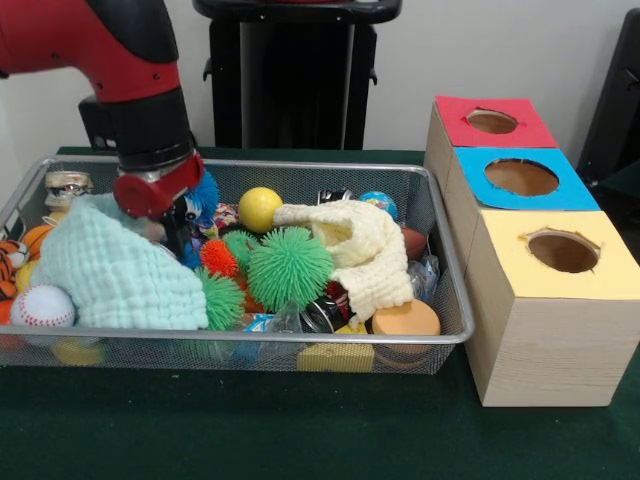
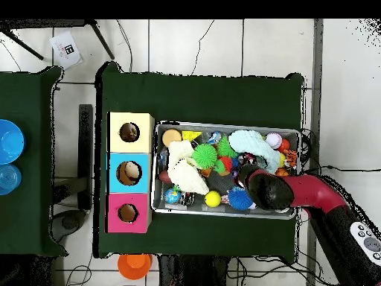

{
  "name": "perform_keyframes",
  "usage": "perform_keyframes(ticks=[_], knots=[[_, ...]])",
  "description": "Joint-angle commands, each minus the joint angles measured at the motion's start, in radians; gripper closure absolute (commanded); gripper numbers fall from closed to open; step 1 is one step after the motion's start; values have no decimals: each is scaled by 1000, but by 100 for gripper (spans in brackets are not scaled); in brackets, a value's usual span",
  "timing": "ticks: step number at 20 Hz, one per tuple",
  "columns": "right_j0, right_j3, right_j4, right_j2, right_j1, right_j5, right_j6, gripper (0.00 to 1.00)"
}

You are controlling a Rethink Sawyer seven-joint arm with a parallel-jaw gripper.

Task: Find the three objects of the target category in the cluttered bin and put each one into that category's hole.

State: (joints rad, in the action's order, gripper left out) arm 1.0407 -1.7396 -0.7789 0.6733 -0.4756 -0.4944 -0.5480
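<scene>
Three holes [image 1: 522, 177], one mesh bin [image 1: 440, 330]

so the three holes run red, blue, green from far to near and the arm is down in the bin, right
Almost. The front view shows the nearest hole on a yellow top, not green; the order is red, blue, yellow. The arm is indeed down in the wire bin, beside the mint cloth.

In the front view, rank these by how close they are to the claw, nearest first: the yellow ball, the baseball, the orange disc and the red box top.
1. Yellow ball, just beside the claw, toward the boxes.
2. Baseball, at the bin's near corner on the other side.
3. Orange disc, at the bin's near corner by the boxes.
4. Red box top, outside the bin, farthest back.
</scene>
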Motion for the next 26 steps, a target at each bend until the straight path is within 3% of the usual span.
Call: perform_keyframes(ticks=[1, 4, 9, 15, 18, 26], knots=[[-87, -73, 108, 31, -177, -138, -116, 100], [-97, -105, 149, 35, -206, -131, -124, 100], [-106, -122, 175, 14, -178, -122, -97, 100], [-139, -81, 117, -64, -98, -102, -77, 100], [-189, -22, 56, -144, -67, -133, -80, 100], [-281, 52, 35, -252, -41, -241, -75, 100]])
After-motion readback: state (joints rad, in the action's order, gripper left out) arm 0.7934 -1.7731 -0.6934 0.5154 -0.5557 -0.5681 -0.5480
